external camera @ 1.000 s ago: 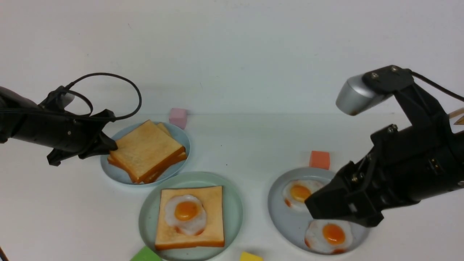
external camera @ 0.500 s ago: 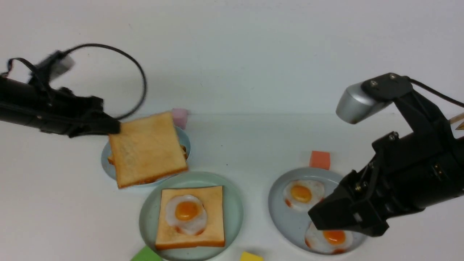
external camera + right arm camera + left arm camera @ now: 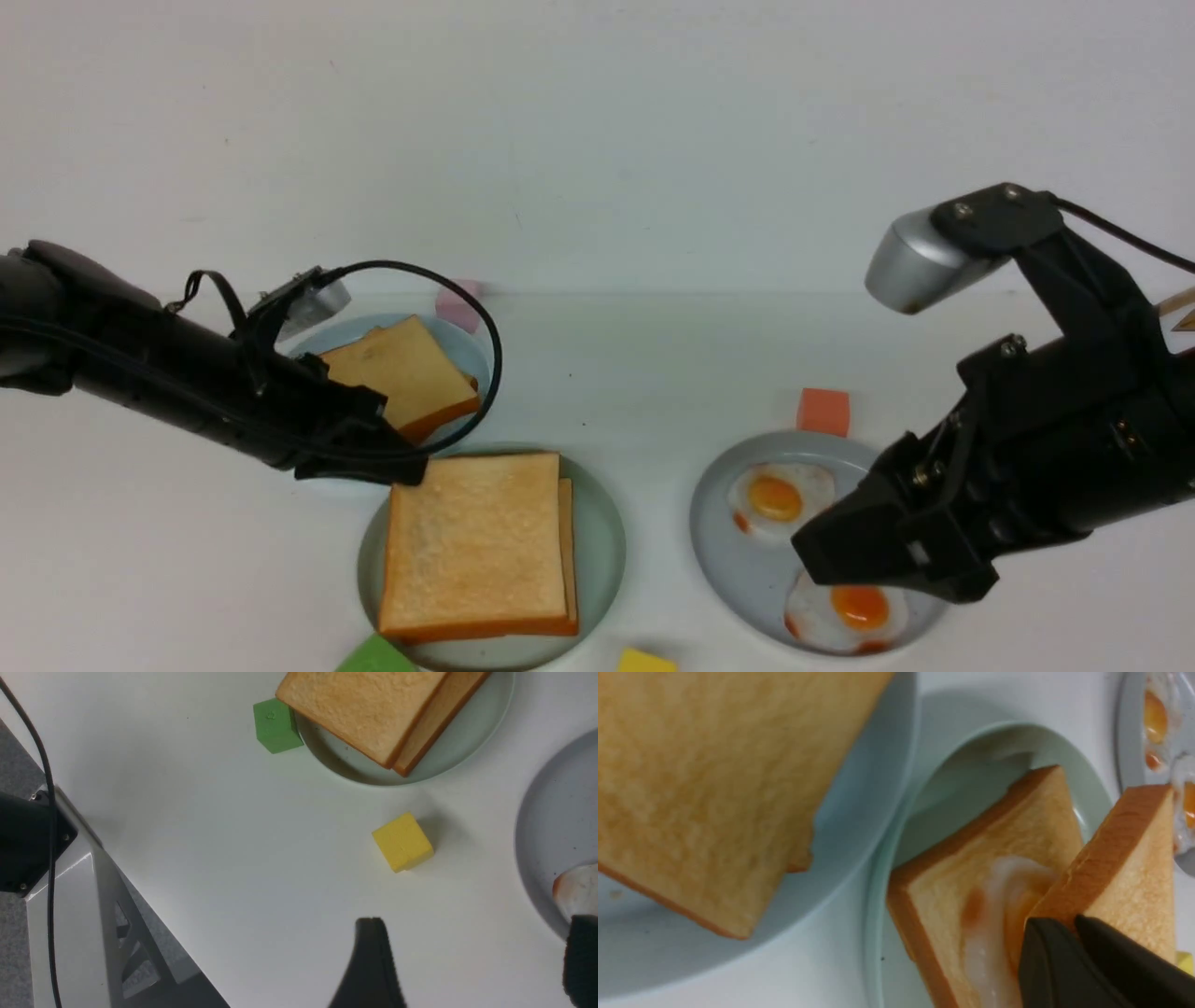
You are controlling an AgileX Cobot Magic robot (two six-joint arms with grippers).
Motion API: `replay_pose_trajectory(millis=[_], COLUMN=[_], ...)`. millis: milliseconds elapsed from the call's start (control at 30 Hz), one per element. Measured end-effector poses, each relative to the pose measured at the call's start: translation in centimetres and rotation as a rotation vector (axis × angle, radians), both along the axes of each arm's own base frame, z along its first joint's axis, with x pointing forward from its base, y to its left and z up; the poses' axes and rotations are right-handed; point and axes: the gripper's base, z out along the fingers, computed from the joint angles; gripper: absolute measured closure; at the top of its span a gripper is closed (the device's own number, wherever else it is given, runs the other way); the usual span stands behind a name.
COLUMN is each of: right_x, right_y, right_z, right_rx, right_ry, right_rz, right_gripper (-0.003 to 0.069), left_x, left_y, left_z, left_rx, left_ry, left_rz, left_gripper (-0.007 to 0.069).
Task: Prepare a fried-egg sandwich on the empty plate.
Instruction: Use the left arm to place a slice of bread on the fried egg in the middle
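I am watching my left arm (image 3: 187, 383) stretching in low from the left, slanting down past the front of the light-blue plate (image 3: 471, 347) and its toast pile (image 3: 406, 373). The left gripper (image 3: 406, 469) is pinching a far corner of the top slice (image 3: 476, 541). In the wrist view its fingers (image 3: 1064, 966) are closing tight on that crust, and the slice is tilting up over the fried egg (image 3: 994, 914) and the lower slice (image 3: 994, 849). So the fried-egg sandwich (image 3: 481, 551) is sitting on the mint-green plate (image 3: 607, 551), top slice shifted slightly left of the one beneath.

My right arm (image 3: 1074, 439) is holding its elbow high, with the forearm sloping down and leftward. The right gripper (image 3: 822, 551) is hovering over the grey-blue plate (image 3: 719, 551), partly covering the nearer of the two spare eggs (image 3: 773, 495). Its jaws are standing wide apart with nothing between them.
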Motion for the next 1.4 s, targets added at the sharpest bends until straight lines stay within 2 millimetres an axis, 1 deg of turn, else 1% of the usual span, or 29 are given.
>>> replay_pose_trajectory(millis=[200,600,733,867,1067,1267,1400], right_x=[0.01,0.0,0.0,0.0,-0.01,-0.01,-0.01], right_y=[0.0,0.04,0.05,0.05,0.06,0.07,0.07], right_z=[0.0,0.04,0.04,0.04,0.05,0.05,0.05], right_rx=[0.0,0.007,0.008,0.008,0.01,0.011,0.011], right_ry=[-0.001,0.002,0.002,0.002,0.003,0.004,0.004], right_rz=[-0.001,-0.001,-0.002,-0.002,-0.002,-0.002,-0.002], right_gripper=[0.013,0.013,0.013,0.013,0.013,0.013,0.013], left_x=[0.21,0.4,0.44,0.5,0.53,0.54,0.54], left_y=[-0.07,-0.11,-0.04,0.02,0.04,0.04,0.04], left_z=[-0.73,-0.66,-0.72,-0.75,-0.76,-0.76,-0.75], left_rx=[-0.018,-0.025,-0.014,-0.008,-0.005,-0.005,-0.011], left_ry=[0.019,-0.005,-0.01,-0.015,-0.017,-0.016,-0.004], left_rz=[0.015,0.018,0.02,0.025,0.027,0.029,0.042], left_gripper=[0.0593,0.0593,0.0585,0.0561,0.0496,0.0344,0.029])
